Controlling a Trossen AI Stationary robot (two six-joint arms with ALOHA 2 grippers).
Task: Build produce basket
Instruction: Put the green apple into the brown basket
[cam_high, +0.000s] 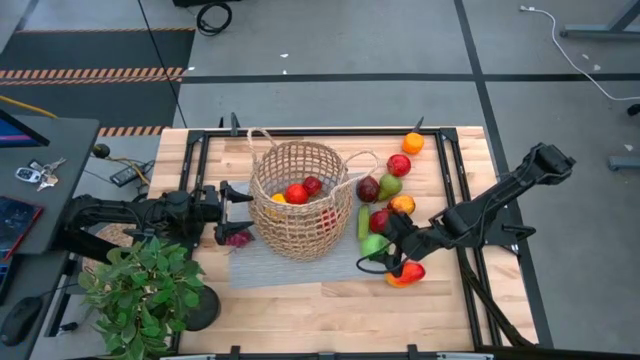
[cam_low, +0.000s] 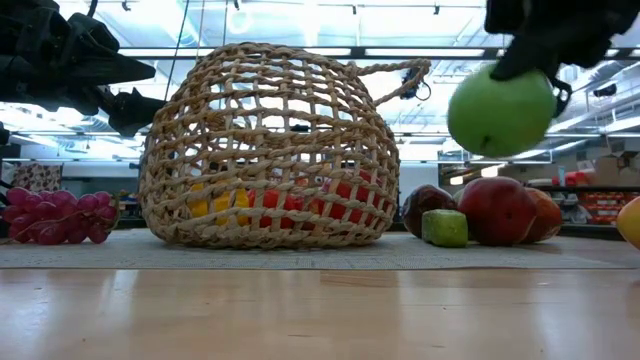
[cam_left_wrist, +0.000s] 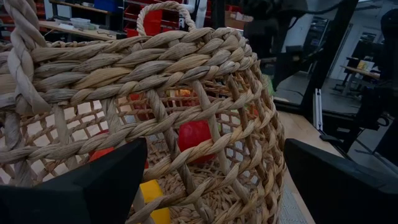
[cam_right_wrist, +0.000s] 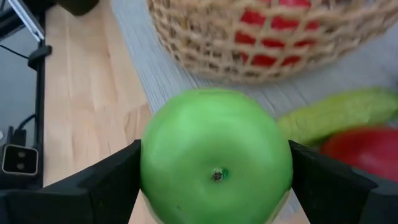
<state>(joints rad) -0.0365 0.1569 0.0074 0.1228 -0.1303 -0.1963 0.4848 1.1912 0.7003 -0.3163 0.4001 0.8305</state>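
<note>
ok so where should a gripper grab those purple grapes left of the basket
Take the grapes across the bunch's narrow middle, coming straight down from above. The cluster lies low and long on the mat beside the basket, so a side approach would likely hit the weave. The left gripper hovers nearest.

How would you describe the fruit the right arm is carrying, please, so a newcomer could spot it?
Start at the round tan woven wicker basket mid-table, then look to its right, past the loose pile of produce. There the right pincer grips a smooth round bright-green apple, the only piece lifted off the table.
</note>
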